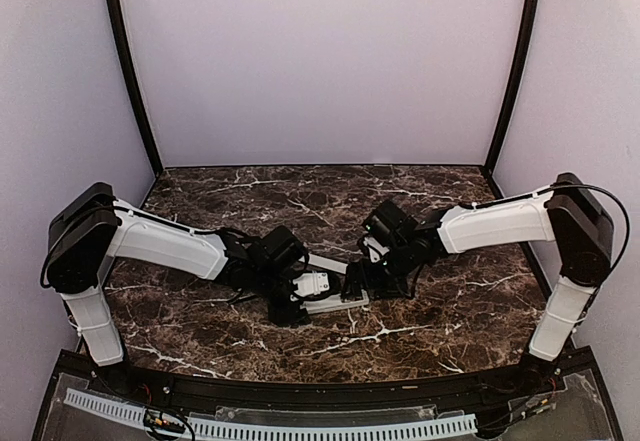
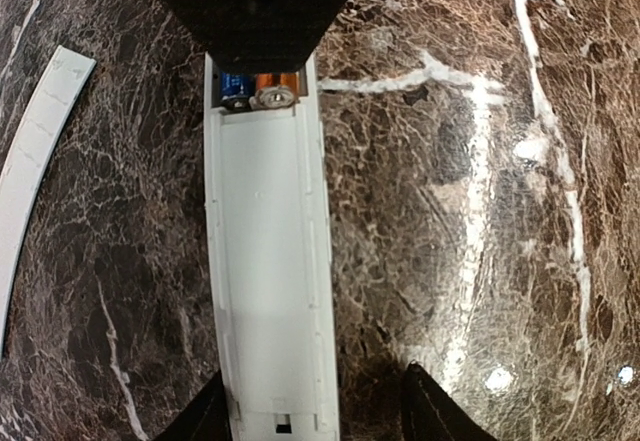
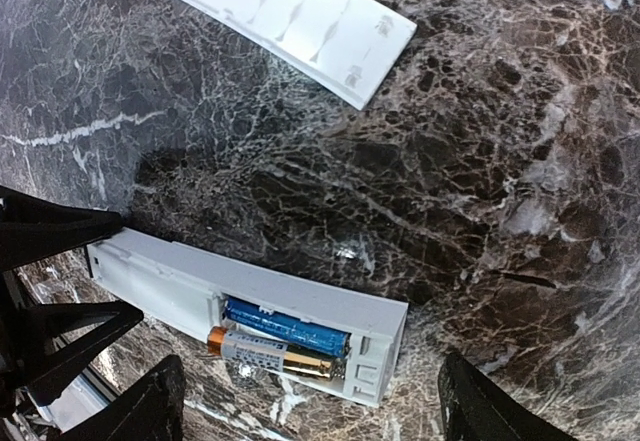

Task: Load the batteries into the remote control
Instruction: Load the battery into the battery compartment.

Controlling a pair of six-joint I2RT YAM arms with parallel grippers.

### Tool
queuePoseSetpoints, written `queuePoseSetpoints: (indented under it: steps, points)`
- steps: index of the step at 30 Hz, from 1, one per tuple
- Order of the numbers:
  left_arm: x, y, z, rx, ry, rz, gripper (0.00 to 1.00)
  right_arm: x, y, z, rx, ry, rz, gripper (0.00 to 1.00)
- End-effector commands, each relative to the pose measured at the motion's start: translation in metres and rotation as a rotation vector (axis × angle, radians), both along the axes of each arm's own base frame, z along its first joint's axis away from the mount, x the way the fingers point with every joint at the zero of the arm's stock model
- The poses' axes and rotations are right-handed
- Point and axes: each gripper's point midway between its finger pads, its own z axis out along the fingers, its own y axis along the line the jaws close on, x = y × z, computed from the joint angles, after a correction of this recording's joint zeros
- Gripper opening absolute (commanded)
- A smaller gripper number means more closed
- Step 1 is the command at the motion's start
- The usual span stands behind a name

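Remote control (image 3: pixel 200 286) lying back-up on tabletop (image 3: pixel 500 161), batteries (image 3: pixel 285 326) sitting in its recess | right hand (image 3: pixel 312 381) hanging wide open astride that end | left hand (image 2: pixel 312 391) closing astride opposite end, perhaps touching | cover strip (image 3: pixel 290 16) lying apart

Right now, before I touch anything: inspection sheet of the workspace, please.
surface: dark veined marble table, no spills seen.
job's things: remote lies recess up; two batteries side by side at one end; seating cannot be told.
clutter: white cover lies flat, apart from the remote; nothing else seen.
grippers: left gripper open, straddling the remote's bare end; right gripper open over the battery end.
cables: black cable loops at the far right, off the table.
surroundings: pale walls, black corner posts.
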Motion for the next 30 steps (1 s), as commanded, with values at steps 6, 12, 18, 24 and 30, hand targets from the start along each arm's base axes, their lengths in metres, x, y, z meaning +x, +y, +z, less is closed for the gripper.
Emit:
queuePoseSetpoints:
  steps: [6,12,18,24,30]
  points:
    - [-0.005,0.012,-0.003,0.024,0.017,0.008,0.52,0.007,0.010,-0.006,-0.028,-0.029,0.028,0.81]
    - [-0.004,0.013,-0.003,0.029,0.012,0.008,0.52,0.007,0.010,-0.012,-0.060,-0.034,0.050,0.77]
    - [-0.004,0.014,-0.002,0.034,0.009,0.007,0.51,0.006,0.008,-0.016,-0.082,-0.039,0.058,0.72]
    - [-0.001,0.015,-0.002,0.042,-0.002,0.016,0.51,0.000,0.007,-0.022,-0.117,-0.043,0.083,0.71]
    - [0.000,0.015,-0.002,0.042,-0.001,0.016,0.50,-0.001,0.002,-0.025,-0.159,-0.061,0.086,0.66]
